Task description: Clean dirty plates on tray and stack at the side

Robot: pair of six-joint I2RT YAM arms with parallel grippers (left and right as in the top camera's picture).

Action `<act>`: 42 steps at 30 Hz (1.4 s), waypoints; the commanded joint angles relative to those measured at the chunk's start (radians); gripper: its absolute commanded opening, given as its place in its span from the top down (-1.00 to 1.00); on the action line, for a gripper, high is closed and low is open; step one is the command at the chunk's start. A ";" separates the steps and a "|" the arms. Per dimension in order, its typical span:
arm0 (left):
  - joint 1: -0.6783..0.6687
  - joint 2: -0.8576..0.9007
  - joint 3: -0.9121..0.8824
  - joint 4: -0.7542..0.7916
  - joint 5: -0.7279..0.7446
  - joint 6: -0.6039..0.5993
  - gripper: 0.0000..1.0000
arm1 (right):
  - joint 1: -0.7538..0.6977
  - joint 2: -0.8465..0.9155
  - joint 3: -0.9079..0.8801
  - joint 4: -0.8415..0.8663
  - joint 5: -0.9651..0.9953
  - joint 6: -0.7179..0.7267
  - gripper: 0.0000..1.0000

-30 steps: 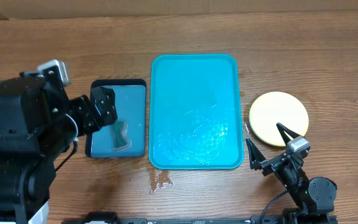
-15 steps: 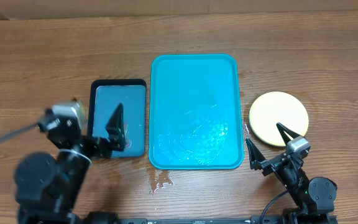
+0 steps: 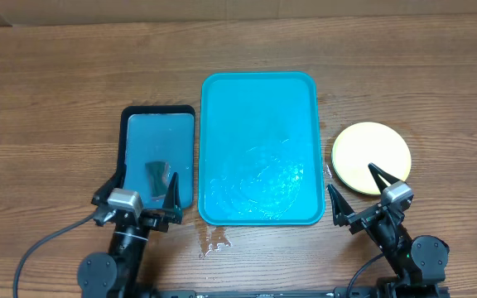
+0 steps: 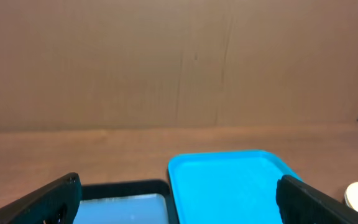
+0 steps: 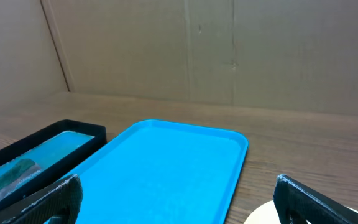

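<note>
The large teal tray [image 3: 259, 99] lies in the middle of the table with nothing on it, only wet smears on its near half. It also shows in the left wrist view [image 4: 229, 186] and the right wrist view [image 5: 160, 168]. The plates [image 3: 371, 156] sit as one pale yellow-green stack on the table right of the tray; how many are in it cannot be told. My left gripper [image 3: 139, 194] is open and empty at the near edge, below the small blue tray. My right gripper [image 3: 361, 192] is open and empty, just in front of the plate stack.
A smaller black-rimmed blue tray [image 3: 157, 132] lies left of the teal tray with a dark sponge [image 3: 156, 171] in its near end. A small water spot [image 3: 215, 242] marks the wood near the teal tray's front left corner. A cardboard wall stands behind the table.
My left arm has drawn back from over the blue tray to the table's near edge, leaving the dark sponge in that tray. The right arm has not moved.
</note>
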 commanded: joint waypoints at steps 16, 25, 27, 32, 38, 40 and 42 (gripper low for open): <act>0.034 -0.048 -0.233 0.083 0.010 -0.014 -1.00 | -0.002 -0.012 -0.011 0.003 0.010 0.008 -0.99; 0.033 -0.045 -0.233 0.073 0.007 -0.014 -1.00 | -0.002 -0.012 -0.011 0.003 0.010 0.008 -0.99; 0.033 -0.045 -0.233 0.073 0.007 -0.014 -1.00 | -0.002 -0.012 -0.011 0.003 0.010 0.008 -0.99; 0.033 -0.045 -0.233 0.073 0.007 -0.014 -1.00 | -0.002 -0.012 -0.011 0.003 0.010 0.008 -0.99; 0.033 -0.045 -0.233 0.073 0.007 -0.014 -0.99 | -0.002 -0.012 -0.011 0.003 0.010 0.008 -0.99; 0.033 -0.045 -0.233 0.073 0.007 -0.014 -1.00 | -0.002 -0.012 -0.011 0.003 0.010 0.008 -0.99; 0.033 -0.045 -0.233 0.073 0.007 -0.014 -0.99 | -0.002 -0.012 -0.011 0.003 0.010 0.008 -0.99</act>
